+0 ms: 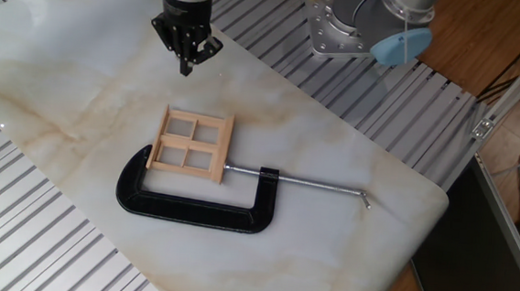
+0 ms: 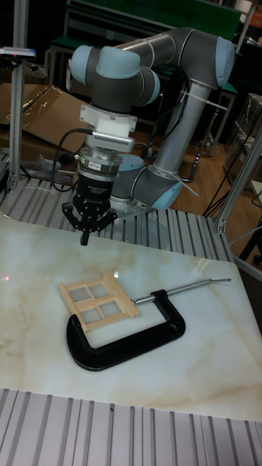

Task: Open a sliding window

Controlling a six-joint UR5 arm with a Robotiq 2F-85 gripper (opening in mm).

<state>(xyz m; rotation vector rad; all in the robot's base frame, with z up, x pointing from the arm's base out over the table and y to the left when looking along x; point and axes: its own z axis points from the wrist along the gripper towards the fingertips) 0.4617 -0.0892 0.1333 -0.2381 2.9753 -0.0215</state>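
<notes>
Fixed view: the sliding window lies flat on the marble table, pinned across its front part, from left edge to right edge, between the jaws of a black C-clamp whose screw rod runs off to the right. Gripper hangs above and well apart from it, fingers together at a point, holding nothing. Judgement: thin light wood, stiff but fragile at the cross bars; clamp supplies the anchoring. Best purchase is probably a fingertip pressed against an inner sash bar, pushing along the frame.
</notes>
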